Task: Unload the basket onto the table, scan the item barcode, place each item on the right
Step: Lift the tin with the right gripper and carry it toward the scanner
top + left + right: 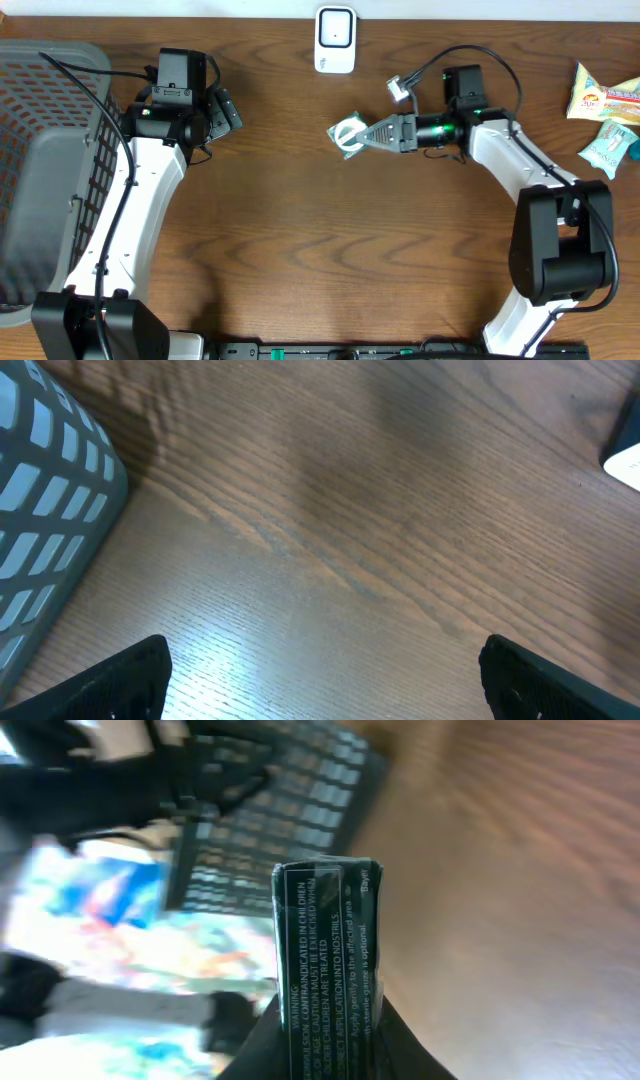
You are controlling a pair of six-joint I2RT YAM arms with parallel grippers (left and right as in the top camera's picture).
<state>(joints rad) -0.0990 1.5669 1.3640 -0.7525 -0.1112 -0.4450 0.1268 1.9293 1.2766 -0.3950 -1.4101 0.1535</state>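
Note:
My right gripper (366, 133) is shut on the item (349, 134), a small green and white box held above the table's middle, a little below the white barcode scanner (335, 40) at the far edge. In the right wrist view the item (325, 950) stands up between the jaws of the right gripper (326, 1055), a dark green face with white warning text toward the camera. No barcode shows on that face. My left gripper (226, 110) hovers open at the left with nothing in it; in its own view the left gripper (325, 685) spans bare wood.
A grey mesh basket (40, 170) fills the left side, its wall (45, 510) close to the left gripper. Snack packets (605, 95) lie at the far right. A white corner (628, 455) shows at the left wrist view's right edge.

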